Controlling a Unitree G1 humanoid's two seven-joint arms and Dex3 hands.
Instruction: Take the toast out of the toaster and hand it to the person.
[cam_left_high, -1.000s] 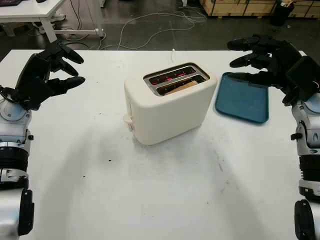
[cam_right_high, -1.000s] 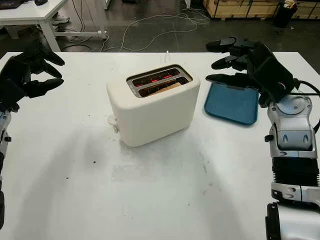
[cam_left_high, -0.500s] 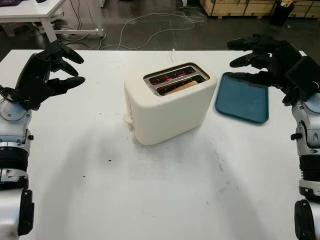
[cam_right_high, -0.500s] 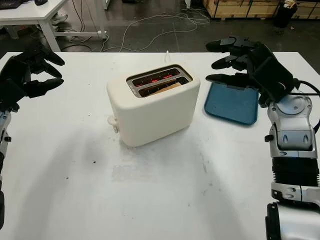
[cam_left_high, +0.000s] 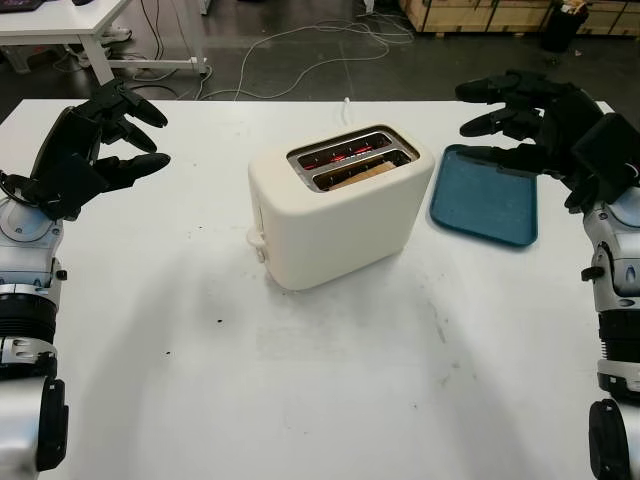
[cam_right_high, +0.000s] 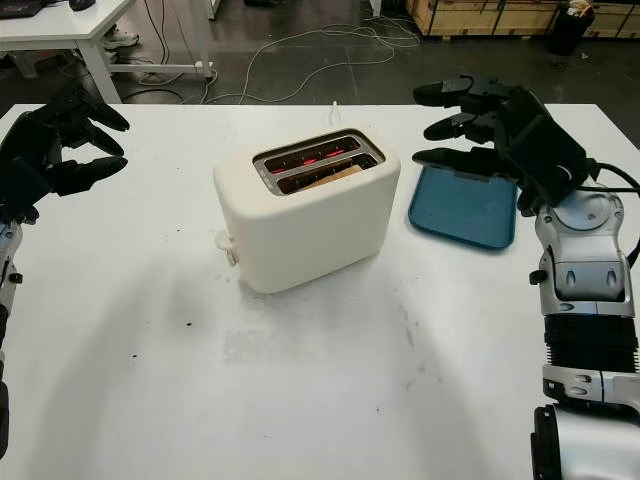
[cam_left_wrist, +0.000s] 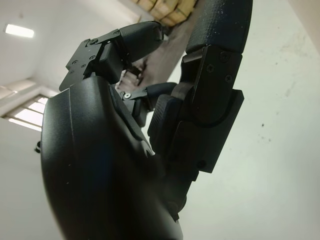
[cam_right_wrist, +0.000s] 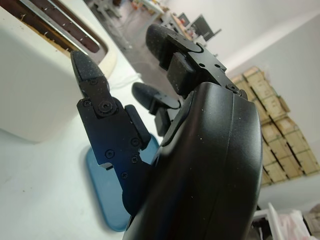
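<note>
Right black three-finger hand (cam_left_high: 525, 115), open and holding nothing above the blue plastic tray (cam_left_high: 485, 205), should come down from above on the brown toast slice (cam_left_high: 362, 176) in the near slot of the cream toaster (cam_left_high: 335, 215), avoiding the glowing far slot; left hand (cam_left_high: 85, 145) open, well apart.

A blue tray (cam_left_high: 483, 205) lies on the white table (cam_left_high: 330, 380), cables (cam_left_high: 300, 50) beyond.
</note>
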